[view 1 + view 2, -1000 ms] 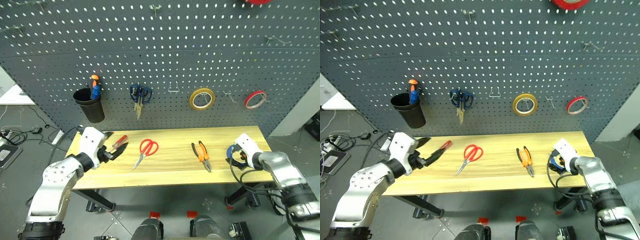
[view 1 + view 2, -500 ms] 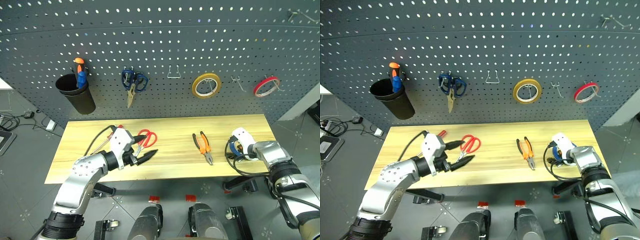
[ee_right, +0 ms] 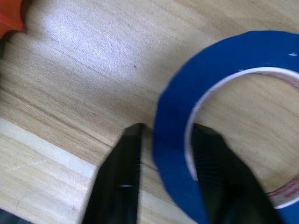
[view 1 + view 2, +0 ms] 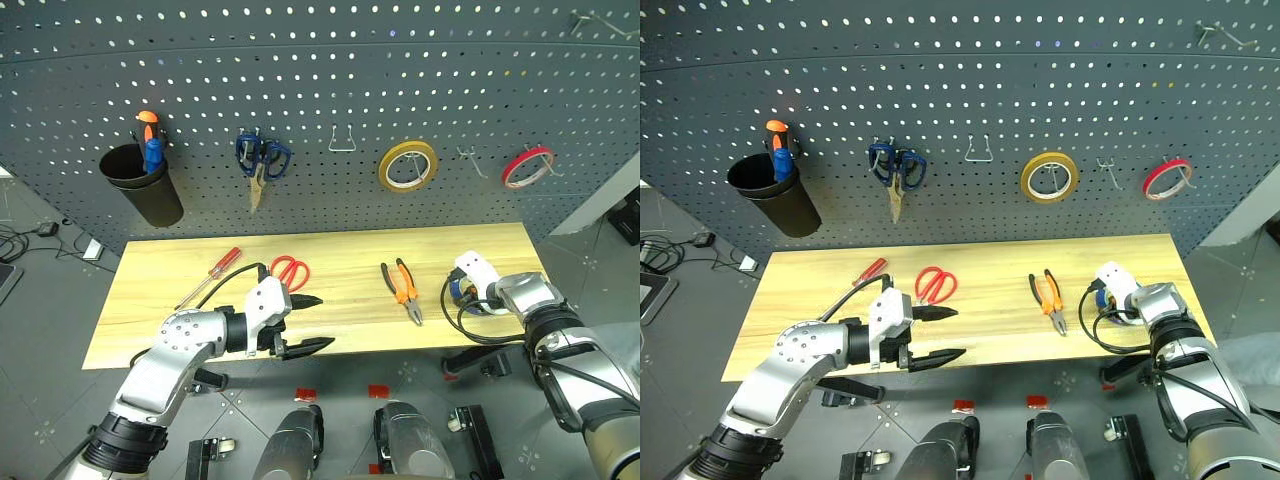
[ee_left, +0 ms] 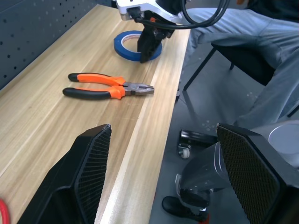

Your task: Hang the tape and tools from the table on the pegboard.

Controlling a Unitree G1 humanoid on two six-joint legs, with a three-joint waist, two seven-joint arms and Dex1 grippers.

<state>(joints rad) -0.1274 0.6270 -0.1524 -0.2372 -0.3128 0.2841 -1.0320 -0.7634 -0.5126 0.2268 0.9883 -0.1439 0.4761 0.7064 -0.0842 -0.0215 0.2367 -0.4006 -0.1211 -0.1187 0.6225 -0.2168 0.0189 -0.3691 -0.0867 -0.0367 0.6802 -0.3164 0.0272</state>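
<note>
The blue tape is partly cut off, flat on the counter. Right gripper fingers are closing on its band, one finger inside the ring. Left gripper fingers stand released, empty.

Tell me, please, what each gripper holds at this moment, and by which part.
The right gripper has its fingers across the band of the blue tape, one outside the ring and one inside. The left gripper is open and holds nothing.

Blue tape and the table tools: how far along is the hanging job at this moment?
None hung yet. In hand: nothing yet; the right gripper is closing on the blue tape, which is on the table. Left: red scissors, pliers and screwdriver lie on the table; the left gripper is open, empty.
</note>
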